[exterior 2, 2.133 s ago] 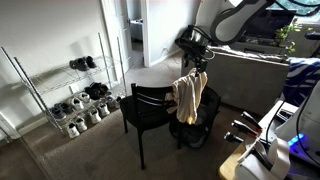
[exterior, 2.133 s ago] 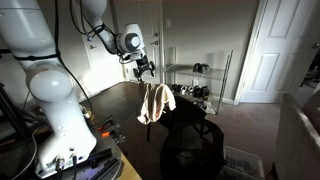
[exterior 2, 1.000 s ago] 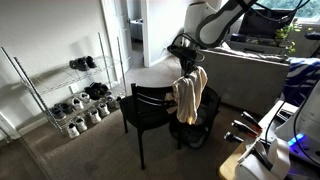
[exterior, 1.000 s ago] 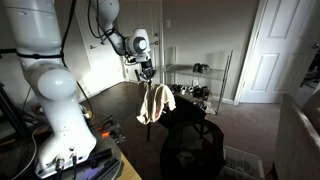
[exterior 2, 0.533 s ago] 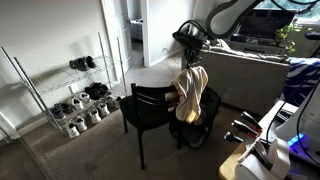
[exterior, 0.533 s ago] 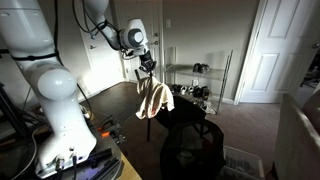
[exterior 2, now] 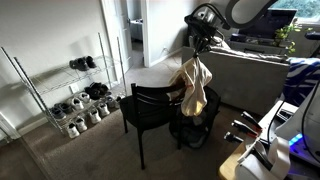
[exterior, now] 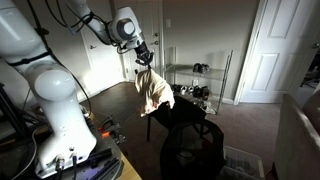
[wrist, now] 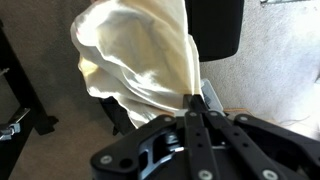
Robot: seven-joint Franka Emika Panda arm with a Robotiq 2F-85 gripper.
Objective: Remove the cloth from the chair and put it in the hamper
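The gripper is clamped tight on the top of the pale cloth, above the black chair; the cloth still drapes in long folds over the chair's back; whether its hem touches the chair I cannot tell. In the wrist view the fingers meet, pinching the fabric. The dark hamper stands just beside the chair; a wire shoe rack stands well apart from the chair, along the wall.
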